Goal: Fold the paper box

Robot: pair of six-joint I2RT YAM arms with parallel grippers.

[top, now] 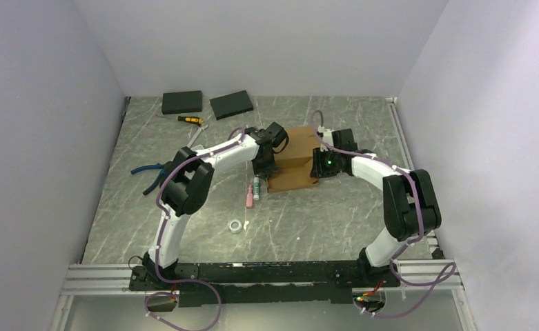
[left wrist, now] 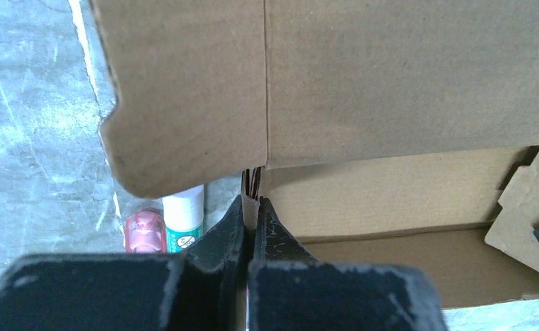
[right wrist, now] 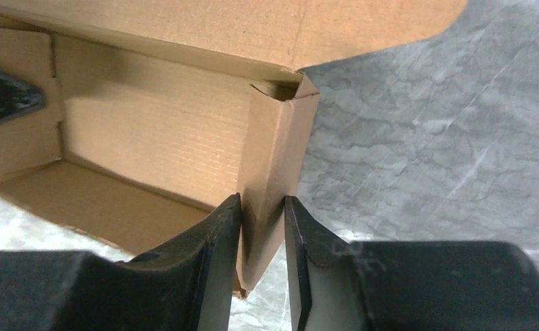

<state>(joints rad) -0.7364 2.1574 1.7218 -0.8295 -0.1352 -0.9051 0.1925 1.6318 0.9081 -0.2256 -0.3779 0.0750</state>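
Sitting near the middle of the grey marbled table point(top: 335, 214), between the two arms, the paper box point(top: 295, 164) is plain brown corrugated cardboard with no print or label. It is partly formed: a shallow open tray with its floor and upright walls in place and a broad lid panel raised over the far side. In the left wrist view the lid panel shows a straight vertical crease, and beyond that crease a side flap ends in a rounded corner. In the right wrist view faint flute ridges line the inner face of the far wall, and the near corner is a doubled-over end wall with a small tucked tab at its top. The left gripper point(left wrist: 250, 207) is pressed tight on the thin top edge of the box's left end wall, fingers nearly meeting with the cardboard between them. The right gripper point(right wrist: 262, 205) pinches the thicker folded wall at the opposite end, one finger inside the tray and one outside. Just beside the left end of the box lie a white-and-green tube point(left wrist: 183, 222) and a pink tube point(left wrist: 144, 233). A tape roll point(top: 235, 226) lies nearer the arm bases, and two black slabs point(top: 181, 102) sit at the far edge, well apart from the box.
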